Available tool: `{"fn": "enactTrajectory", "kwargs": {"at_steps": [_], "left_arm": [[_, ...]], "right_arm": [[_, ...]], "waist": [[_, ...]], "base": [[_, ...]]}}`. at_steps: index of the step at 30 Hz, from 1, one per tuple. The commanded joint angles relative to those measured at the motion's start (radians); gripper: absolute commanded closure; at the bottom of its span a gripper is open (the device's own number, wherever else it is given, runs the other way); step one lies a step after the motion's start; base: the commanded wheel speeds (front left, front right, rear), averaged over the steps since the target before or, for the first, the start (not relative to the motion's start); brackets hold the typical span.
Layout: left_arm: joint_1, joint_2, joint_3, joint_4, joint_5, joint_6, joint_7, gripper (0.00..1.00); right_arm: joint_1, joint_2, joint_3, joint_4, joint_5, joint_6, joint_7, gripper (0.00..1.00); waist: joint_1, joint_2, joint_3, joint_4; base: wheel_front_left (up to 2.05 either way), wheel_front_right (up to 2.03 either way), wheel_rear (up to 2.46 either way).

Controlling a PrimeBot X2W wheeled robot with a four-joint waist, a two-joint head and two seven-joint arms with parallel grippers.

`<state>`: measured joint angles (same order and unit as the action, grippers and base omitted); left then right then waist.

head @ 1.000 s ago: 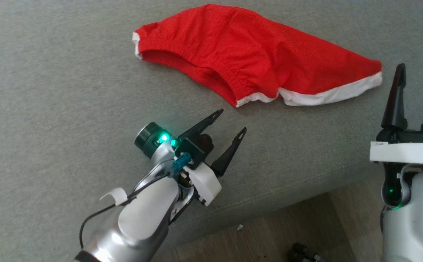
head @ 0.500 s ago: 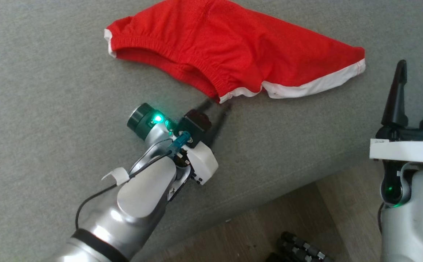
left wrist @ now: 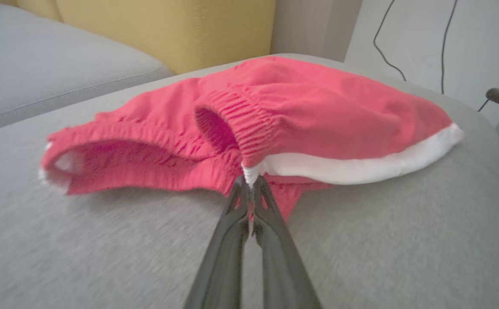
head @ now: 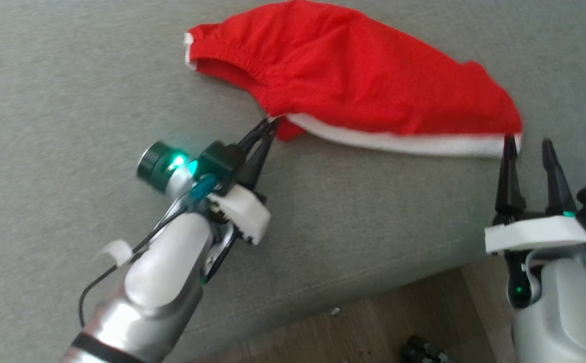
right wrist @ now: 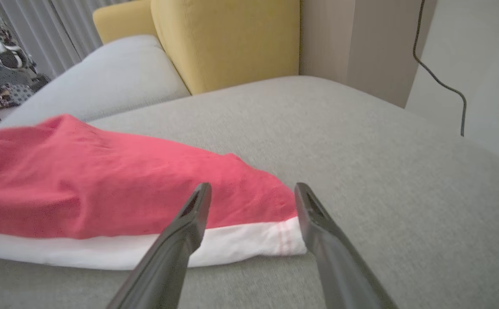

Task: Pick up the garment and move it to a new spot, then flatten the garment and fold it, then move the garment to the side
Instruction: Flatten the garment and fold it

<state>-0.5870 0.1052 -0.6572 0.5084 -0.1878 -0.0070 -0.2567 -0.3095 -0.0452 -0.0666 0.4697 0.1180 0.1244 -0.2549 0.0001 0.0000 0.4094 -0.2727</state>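
Garment: red, with a white band along one edge and a gathered elastic opening; lies bunched on the grey sofa seat, toward its far side in the head view.
Left hand: fingers together, clamped on the garment's near edge where the elastic meets the white band; the cloth is drawn to a point at the tips.
Right hand: fingers apart, holding nothing; tips just beside the white band at the garment's right corner. Contact: cannot tell.
Background: yellow back cushion behind the seat; wood floor below its front edge.
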Motion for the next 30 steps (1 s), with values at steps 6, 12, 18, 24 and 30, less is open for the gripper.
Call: {"fn": "enactTrajectory", "kwargs": {"at_steps": [6, 12, 18, 24, 30], "left_arm": [[0.043, 0.039, 0.086, -0.069, -0.002, 0.015, -0.005, 1.00], [0.073, 0.043, 0.117, -0.087, 0.011, 0.016, -0.005, 1.00], [0.080, 0.042, 0.137, -0.094, 0.027, 0.010, -0.005, 1.00], [0.083, 0.040, 0.158, -0.092, 0.037, 0.003, -0.005, 1.00], [0.092, 0.043, 0.174, -0.099, 0.040, -0.009, -0.005, 1.00]], "right_arm": [[-0.011, -0.005, 0.006, 0.105, -0.053, 0.006, -0.007, 0.00], [-0.014, -0.005, 0.021, 0.210, -0.053, 0.006, -0.007, 0.00], [-0.032, -0.005, 0.061, 0.255, -0.047, 0.006, -0.007, 0.14], [-0.045, -0.005, 0.115, 0.305, -0.017, 0.006, -0.007, 1.00], [-0.044, -0.005, 0.131, 0.289, 0.027, 0.006, -0.007, 1.00]], "waist": [[-0.0001, 0.0000, -0.026, 0.054], [-0.0001, 0.0000, -0.026, 0.066], [-0.0001, 0.0000, -0.015, 0.062], [-0.0001, 0.0000, -0.018, 0.056], [-0.0001, 0.0000, -0.043, 0.053]], "base": [[0.00, 0.00, 0.00], [0.00, 0.00, 0.00], [0.00, 0.00, 0.00], [0.00, 0.00, 0.00], [0.00, 0.00, 0.00]]}}
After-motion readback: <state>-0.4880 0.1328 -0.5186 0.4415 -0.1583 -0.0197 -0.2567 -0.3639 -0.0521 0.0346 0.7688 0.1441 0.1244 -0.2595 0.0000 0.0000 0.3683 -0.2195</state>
